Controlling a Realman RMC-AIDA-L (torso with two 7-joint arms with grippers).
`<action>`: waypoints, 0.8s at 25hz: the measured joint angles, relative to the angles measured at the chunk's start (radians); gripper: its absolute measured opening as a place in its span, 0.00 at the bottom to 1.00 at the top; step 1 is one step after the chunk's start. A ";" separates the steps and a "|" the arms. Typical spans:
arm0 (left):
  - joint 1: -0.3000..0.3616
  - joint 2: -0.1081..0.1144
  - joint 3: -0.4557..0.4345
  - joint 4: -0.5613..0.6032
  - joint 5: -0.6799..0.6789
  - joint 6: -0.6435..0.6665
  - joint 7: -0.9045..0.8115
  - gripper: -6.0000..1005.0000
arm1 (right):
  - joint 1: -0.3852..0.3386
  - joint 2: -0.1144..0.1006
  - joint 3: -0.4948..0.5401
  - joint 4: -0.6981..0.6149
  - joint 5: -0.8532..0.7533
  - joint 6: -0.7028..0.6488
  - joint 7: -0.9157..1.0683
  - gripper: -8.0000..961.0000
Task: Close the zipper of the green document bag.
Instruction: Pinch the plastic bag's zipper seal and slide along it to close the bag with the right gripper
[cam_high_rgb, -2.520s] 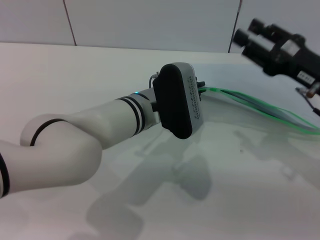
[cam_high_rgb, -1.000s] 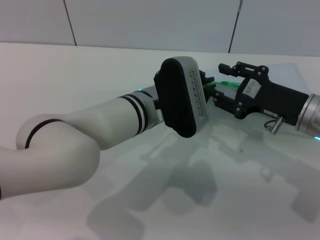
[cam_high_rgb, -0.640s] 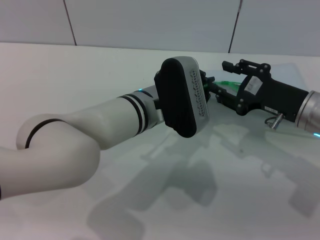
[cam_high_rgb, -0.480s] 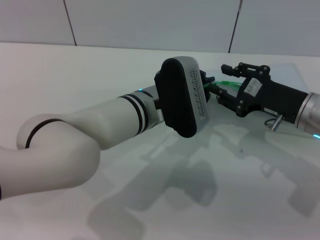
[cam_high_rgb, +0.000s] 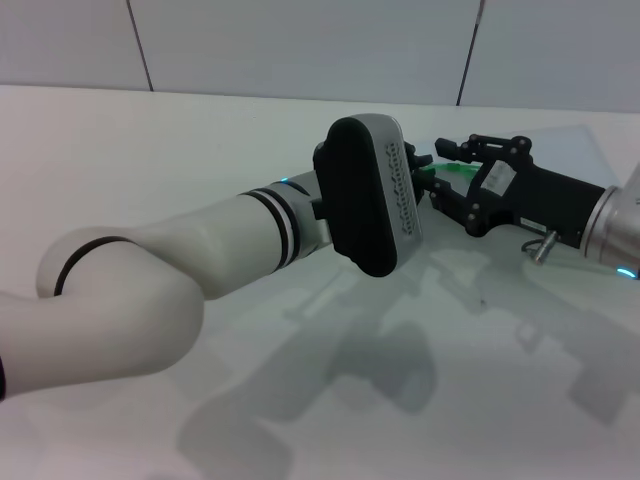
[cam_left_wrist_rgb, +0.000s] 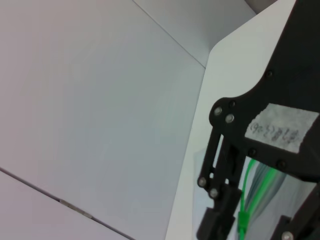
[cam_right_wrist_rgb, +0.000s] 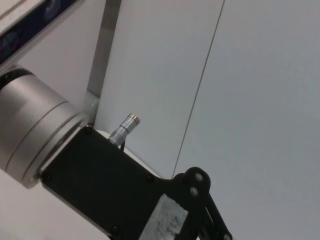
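The green document bag (cam_high_rgb: 575, 150) is held up by my left gripper at the right of the white table, with its zipper (cam_high_rgb: 447, 171) running toward the middle. My right gripper (cam_high_rgb: 438, 170) is open, one finger above and one below the green strip. My left gripper (cam_high_rgb: 412, 160) sits right beside it, mostly hidden behind its black wrist housing (cam_high_rgb: 365, 195). In the left wrist view the right gripper (cam_left_wrist_rgb: 250, 225) straddles the zipper (cam_left_wrist_rgb: 248, 185), and the small green slider tab (cam_left_wrist_rgb: 242, 222) hangs between its fingers (cam_left_wrist_rgb: 215, 220). The bag's pale plastic (cam_left_wrist_rgb: 300, 195) shows behind.
My white left arm (cam_high_rgb: 150, 270) crosses the front of the table (cam_high_rgb: 200, 130). A grey panelled wall (cam_high_rgb: 300, 40) stands behind. The right wrist view shows only a black gripper body (cam_right_wrist_rgb: 100, 185) with a silver plug (cam_right_wrist_rgb: 125, 127) against the wall.
The right gripper came down from the upper right to the zipper beside the left gripper. In the last half second it edged slightly left. The left arm barely moved.
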 joint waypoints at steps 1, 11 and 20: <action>0.001 0.000 0.000 0.000 0.000 -0.001 0.002 0.06 | 0.001 0.000 0.000 0.001 0.000 -0.001 0.000 0.46; 0.005 -0.001 0.000 0.000 0.000 -0.007 0.007 0.06 | 0.002 0.001 -0.005 0.003 -0.001 -0.001 -0.002 0.36; 0.007 0.000 -0.010 0.000 0.000 -0.008 0.009 0.06 | 0.003 0.002 0.001 0.003 -0.004 -0.001 -0.005 0.29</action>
